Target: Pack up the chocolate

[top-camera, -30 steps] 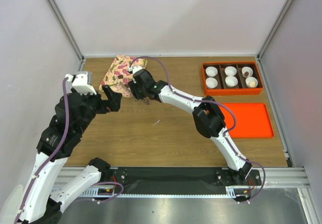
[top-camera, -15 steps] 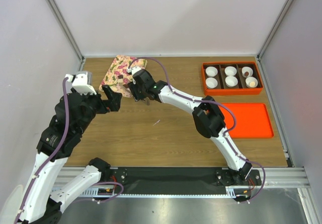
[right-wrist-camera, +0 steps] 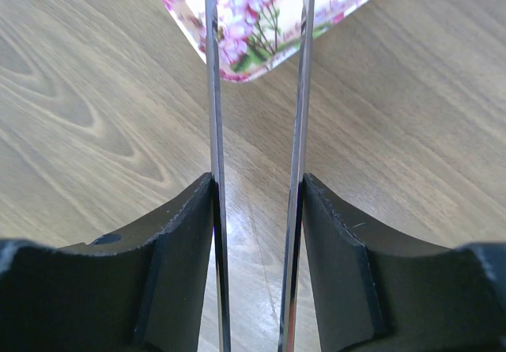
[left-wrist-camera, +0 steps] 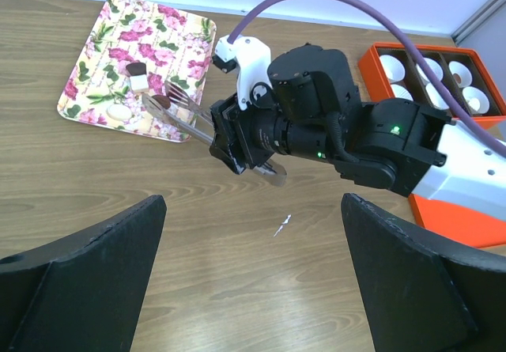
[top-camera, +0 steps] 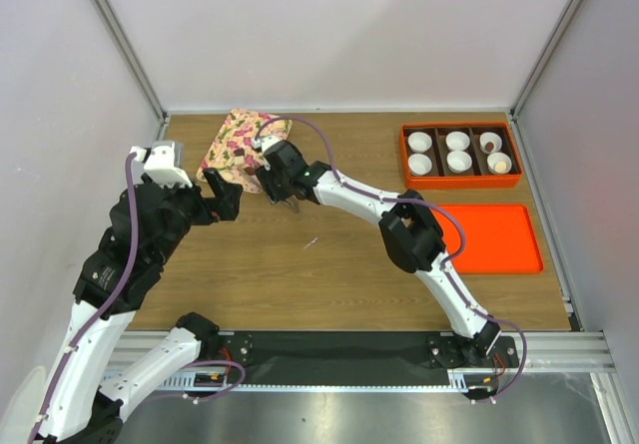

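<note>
A floral tray [top-camera: 238, 137] lies at the back left and holds chocolate lumps: one dark lump [left-wrist-camera: 136, 69] and one brown lump [left-wrist-camera: 161, 100] beside the tong tips. My right gripper [top-camera: 284, 179] is shut on metal tongs [left-wrist-camera: 175, 115], whose two blades [right-wrist-camera: 212, 91] stand apart and reach over the tray's corner [right-wrist-camera: 261, 43]. My left gripper [top-camera: 224, 197] is open and empty, high over the wood [left-wrist-camera: 253, 210], just left of the right gripper. An orange box [top-camera: 403, 157] at the back right holds several white paper cups; one cup holds a dark lump [top-camera: 488, 143].
A flat orange lid [top-camera: 494, 237] lies right of the right arm, in front of the box. A small white scrap [top-camera: 311, 242] lies on the wood near the middle. Grey walls close in the table on three sides.
The right gripper with the tongs has shifted very slightly at the tray's near corner. The left arm has not moved.
</note>
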`<state>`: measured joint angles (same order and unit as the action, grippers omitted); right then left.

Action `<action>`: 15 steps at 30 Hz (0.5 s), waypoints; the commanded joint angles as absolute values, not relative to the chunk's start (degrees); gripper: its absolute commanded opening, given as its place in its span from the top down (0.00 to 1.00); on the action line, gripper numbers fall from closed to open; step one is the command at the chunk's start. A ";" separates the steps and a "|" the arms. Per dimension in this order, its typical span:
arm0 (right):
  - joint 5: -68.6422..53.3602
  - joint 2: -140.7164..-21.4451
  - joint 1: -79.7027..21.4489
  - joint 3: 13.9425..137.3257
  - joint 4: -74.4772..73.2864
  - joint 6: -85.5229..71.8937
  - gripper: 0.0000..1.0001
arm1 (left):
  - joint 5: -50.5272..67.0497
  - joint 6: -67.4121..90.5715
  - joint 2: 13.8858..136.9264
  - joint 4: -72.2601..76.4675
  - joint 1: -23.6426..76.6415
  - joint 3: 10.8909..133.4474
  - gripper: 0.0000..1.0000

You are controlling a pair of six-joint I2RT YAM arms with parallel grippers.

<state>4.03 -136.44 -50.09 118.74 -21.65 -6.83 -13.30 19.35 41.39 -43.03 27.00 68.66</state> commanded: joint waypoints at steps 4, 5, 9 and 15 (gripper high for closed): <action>4.39 -137.90 -49.66 119.88 -21.97 -5.80 0.51 | -12.92 18.54 41.57 -42.27 26.54 69.70 0.00; 4.39 -137.81 -49.75 119.88 -21.97 -5.71 0.52 | -12.92 18.54 41.57 -42.19 26.54 69.61 0.00; 4.39 -137.02 -49.66 119.62 -21.71 -5.89 0.62 | -12.83 18.63 41.40 -42.19 26.63 69.70 0.00; 4.39 -133.25 -49.57 118.65 -20.92 -6.68 0.64 | -12.83 18.81 41.75 -42.45 26.54 70.66 0.00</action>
